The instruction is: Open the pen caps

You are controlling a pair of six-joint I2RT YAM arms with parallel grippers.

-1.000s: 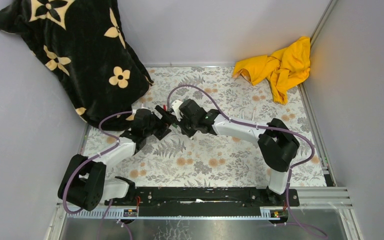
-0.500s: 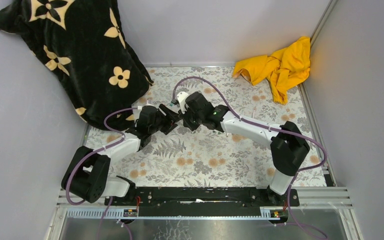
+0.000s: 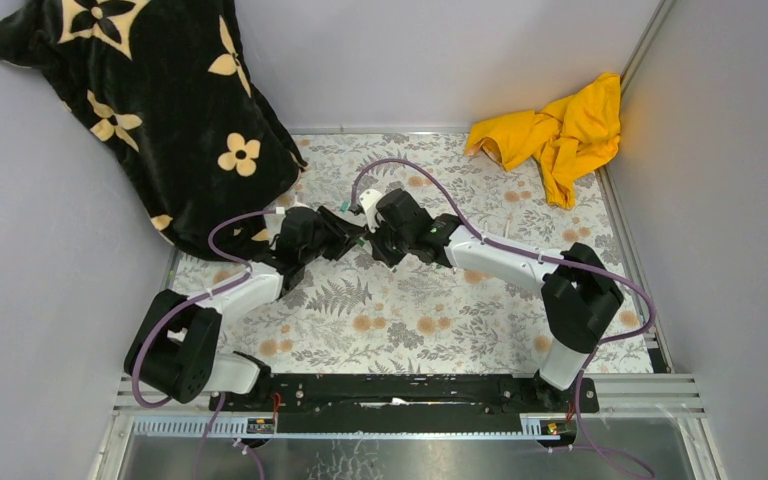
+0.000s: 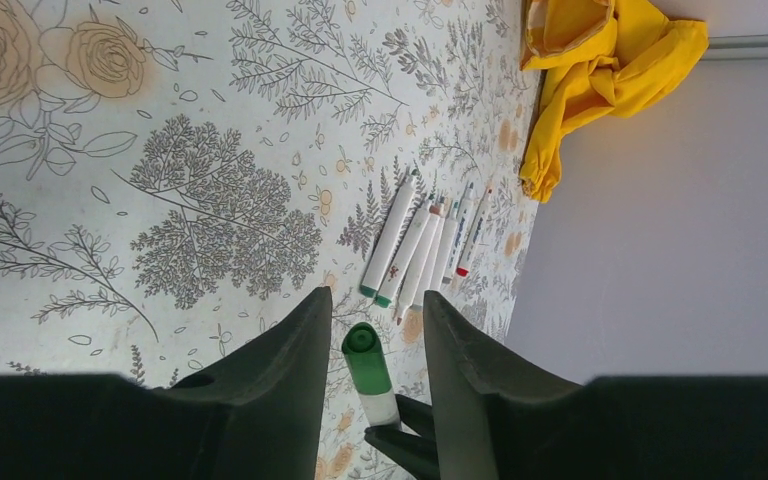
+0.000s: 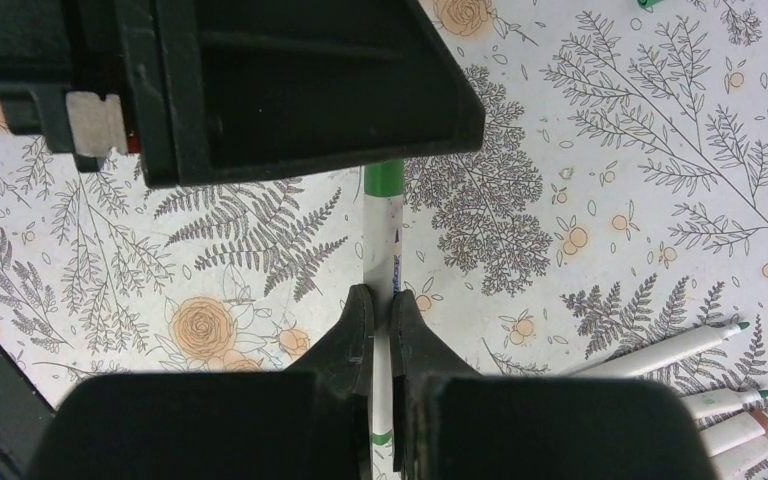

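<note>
Seen from its own wrist camera, the left claw (image 4: 376, 294) stands with its two dark fingers on either side of a green cap (image 4: 363, 360). A thin gap shows on each side, so the claw is not yet clenched on the cap. A second ago the fingers stood much wider and the left arm sat a little further back; it has since slid in to meet the other arm, and the fingers have been narrowing. Directly behind the cap, the white pen (image 5: 380, 240) runs straight into the right claw (image 5: 380, 298). That claw is clenched tight on the barrel and holds the pen above the table (image 3: 410, 330), pointing at the left claw. This cap therefore looks one squeeze away from being gripped, and after that the two arms would need to pull apart along the pen's length. Just beyond the left fingertips, a row of pens (image 4: 420, 250) lies side by side on the floral surface with coloured tips bare, apparently already uncapped. Far past them, toward the back corner, sits a crumpled yellow cloth (image 4: 600, 60). Off to the left arm's outer side, a black blanket (image 3: 160, 100) with cream flowers is draped against the wall.
</note>
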